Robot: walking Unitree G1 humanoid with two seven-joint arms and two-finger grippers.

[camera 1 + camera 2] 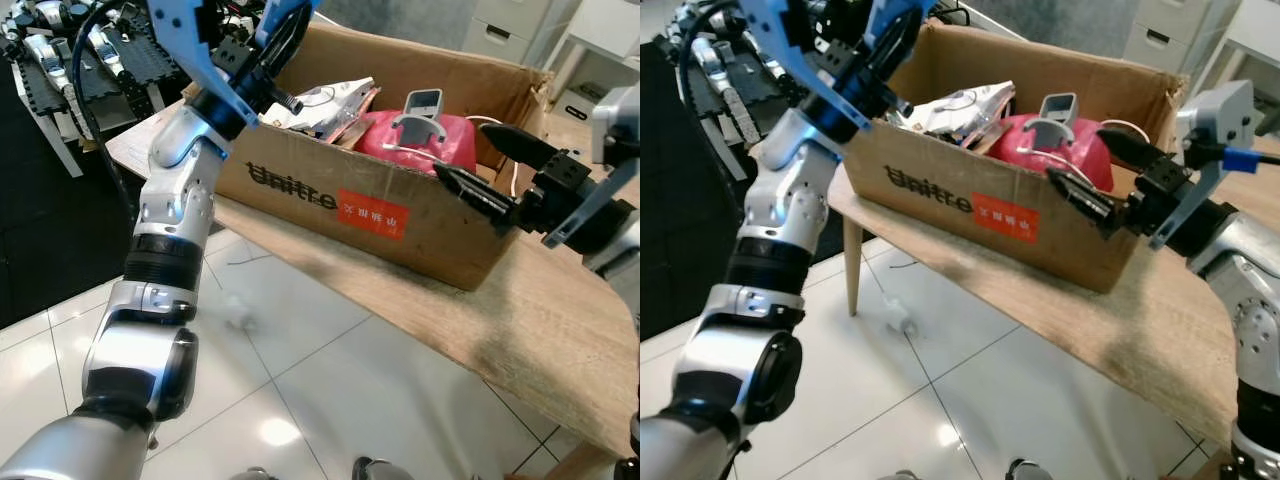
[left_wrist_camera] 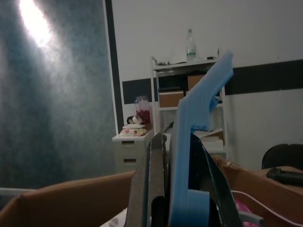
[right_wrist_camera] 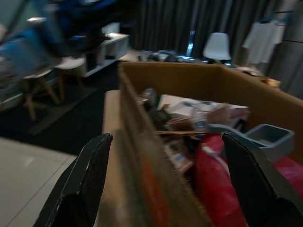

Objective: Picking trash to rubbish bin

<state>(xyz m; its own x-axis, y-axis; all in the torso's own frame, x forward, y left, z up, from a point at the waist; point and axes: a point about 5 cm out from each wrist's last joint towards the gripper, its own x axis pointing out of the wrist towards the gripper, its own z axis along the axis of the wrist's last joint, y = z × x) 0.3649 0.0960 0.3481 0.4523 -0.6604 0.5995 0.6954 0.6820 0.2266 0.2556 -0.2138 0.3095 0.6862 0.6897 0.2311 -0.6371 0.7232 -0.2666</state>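
A brown cardboard box [image 1: 330, 200] printed "Unitree" stands on a wooden table [image 1: 560, 340]. Inside it lie a red bag [image 1: 420, 140], white wrappers [image 1: 330, 105] and a hollow grey plastic holder. My left gripper [image 1: 262, 55] is raised over the box's left corner, shut on a blue foam piece [image 2: 203, 104] that sticks up past its fingers. My right gripper [image 1: 490, 170] hovers at the box's right front corner, open, its two fingers either side of the front wall in the right wrist view [image 3: 165, 179]. A small white scrap [image 1: 898, 318] lies on the tiled floor under the table's edge.
Racks with black equipment [image 1: 60, 60] stand at the back left on a dark floor. White drawer units [image 1: 510, 25] are behind the box. The table's edge runs diagonally towards the lower right, with white tiles [image 1: 330, 400] in front of it.
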